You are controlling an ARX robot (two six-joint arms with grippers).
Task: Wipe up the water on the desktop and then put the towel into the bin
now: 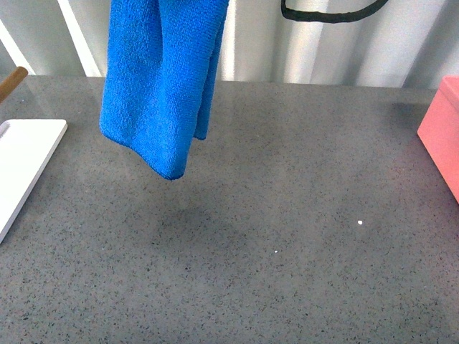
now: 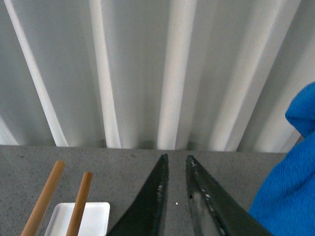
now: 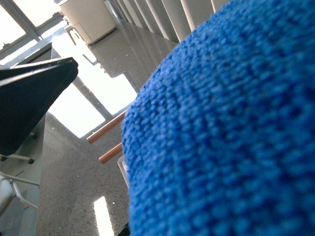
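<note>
The bright blue towel (image 1: 161, 79) hangs limp from above the front view's top edge, its lower corner a little above the dark grey speckled desktop (image 1: 287, 215). My right gripper is shut on the towel. The towel (image 3: 226, 128) fills most of the right wrist view and hides that gripper's jaws. My left gripper (image 2: 176, 158) is shut and empty, with a narrow gap between its black fingers (image 2: 152, 196). It is above the desktop's far left part, with the towel (image 2: 290, 182) to its right. Neither gripper shows in the front view. A pink box (image 1: 445, 132) stands at the right edge.
A flat white board (image 1: 21, 165) lies at the desktop's left edge, with two brown wooden sticks (image 2: 47, 196) over it. A ribbed grey wall (image 1: 323, 50) runs behind the desktop. A faint shadow (image 1: 190, 215) lies under the towel. A black pointed part (image 3: 29, 98) shows in the right wrist view.
</note>
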